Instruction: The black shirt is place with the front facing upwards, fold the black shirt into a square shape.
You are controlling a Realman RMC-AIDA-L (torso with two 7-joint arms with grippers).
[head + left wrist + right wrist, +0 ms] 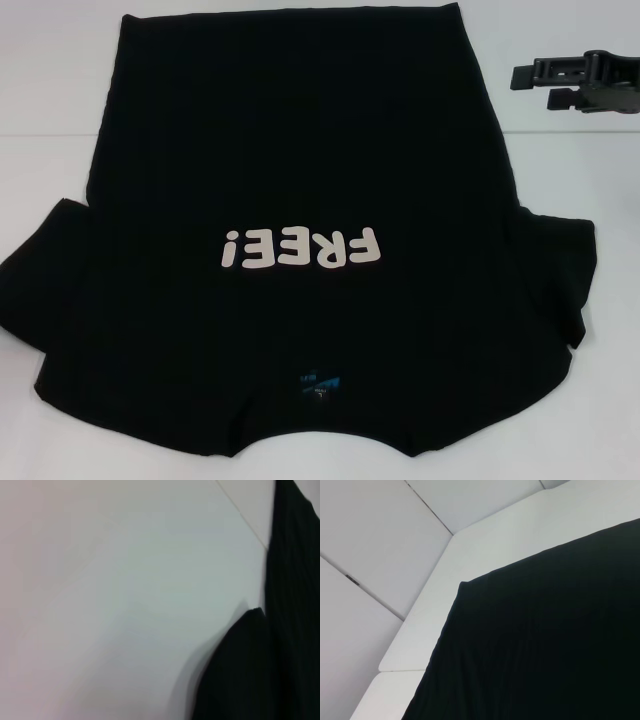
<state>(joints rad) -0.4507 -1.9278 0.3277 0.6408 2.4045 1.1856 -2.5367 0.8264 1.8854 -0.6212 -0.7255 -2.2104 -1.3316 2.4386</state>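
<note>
1. Right gripper (535, 82) hovers off the far right corner of the black shirt (300, 180), out over the white table (570, 170). Its fingers stand apart, nothing between them, and it's not touching the cloth.
2. Left gripper doesn't show up in any view, so I can't tell how its fingers stand. Its wrist camera looks at bare table beside the shirt's edge and a sleeve tip.
3. The shirt lies flat, front up, with the FREE! lettering (302, 248) showing. Collar and blue neck label (317, 384) are at the near edge, hem at the far edge, both sleeves spread out from the body.
4. Progress, as I read it: basically zero. No fold made yet; sleeves, sides and the crosswise fold are all left.
</note>
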